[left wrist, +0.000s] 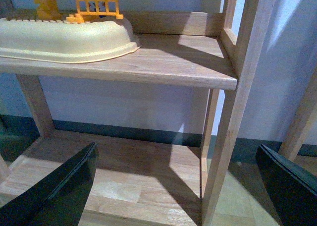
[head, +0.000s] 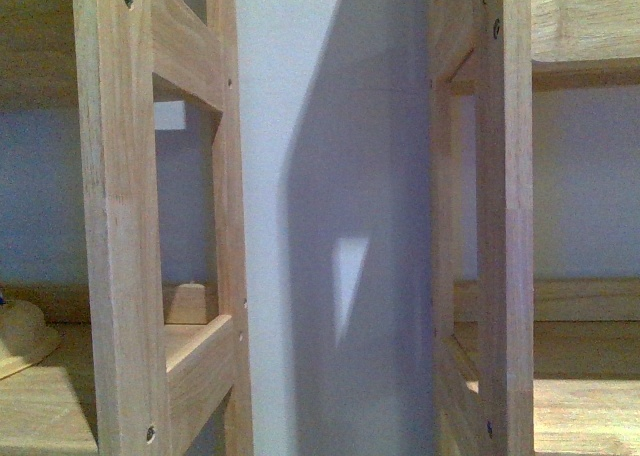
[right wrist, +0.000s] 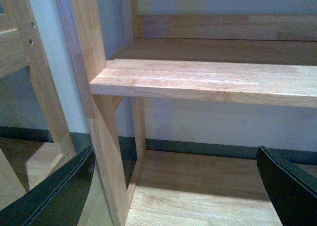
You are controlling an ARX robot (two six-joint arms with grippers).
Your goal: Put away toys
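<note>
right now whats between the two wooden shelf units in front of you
Only bare pale wall shows between the left shelf unit and the right shelf unit, in the front view; nothing stands there.

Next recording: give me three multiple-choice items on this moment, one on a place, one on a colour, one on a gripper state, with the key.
1. Where does the cream tray sit?
A. On the wooden shelf board
B. On the floor
C. In a gripper

2. What colour is the small fence piece on the tray?
A. Blue
B. Orange
C. White

3. How do the left gripper's fingers stand?
A. Shut on the tray
B. Shut on nothing
C. Apart, holding nothing

Key:
1 A: in the left wrist view the cream tray rests on the shelf board.
2 B: the fence piece shows orange against the wall.
3 C: the left gripper has its dark fingers at opposite edges of the picture with only the lower shelf between them. The right gripper stands the same way.
</note>
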